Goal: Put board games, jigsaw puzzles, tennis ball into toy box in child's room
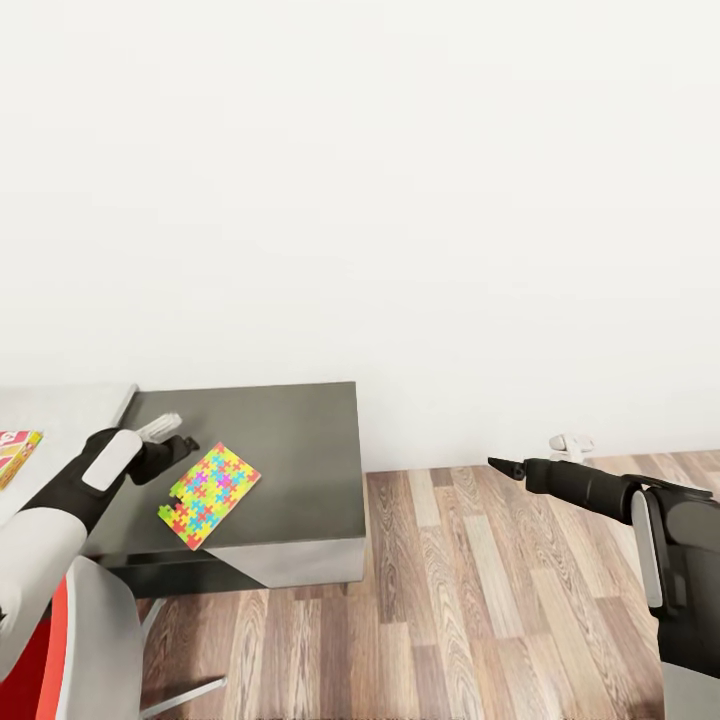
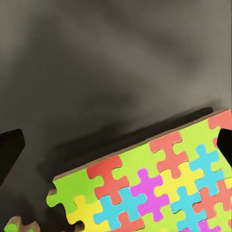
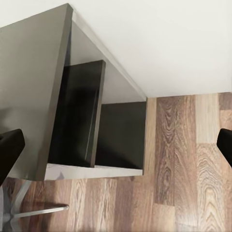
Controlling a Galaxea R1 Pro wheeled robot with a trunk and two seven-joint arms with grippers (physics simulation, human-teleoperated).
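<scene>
Game box point(image 1: 18, 452) peeks in at far left, cropped by the frame. Left claw point(image 1: 172, 437) hovers spread wide over the jigsaw puzzle point(image 1: 209, 496) lying flat on the counter point(image 1: 300, 440). It looks thin, light and stiff: best pinched at an edge. Right claw point(image 1: 497, 463) hangs over the floor point(image 1: 480, 600), fingers parted, holding nothing.

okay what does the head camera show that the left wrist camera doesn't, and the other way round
Head view alone: the white wall, wood floor, right arm, a game box at the left edge, and the whole puzzle lying near the table's front edge. Left wrist view alone: a close look at the interlocking pieces, with a bit of the puzzle's jagged edge jutting out near the corner. Both share the puzzle and the dark tabletop.
</scene>
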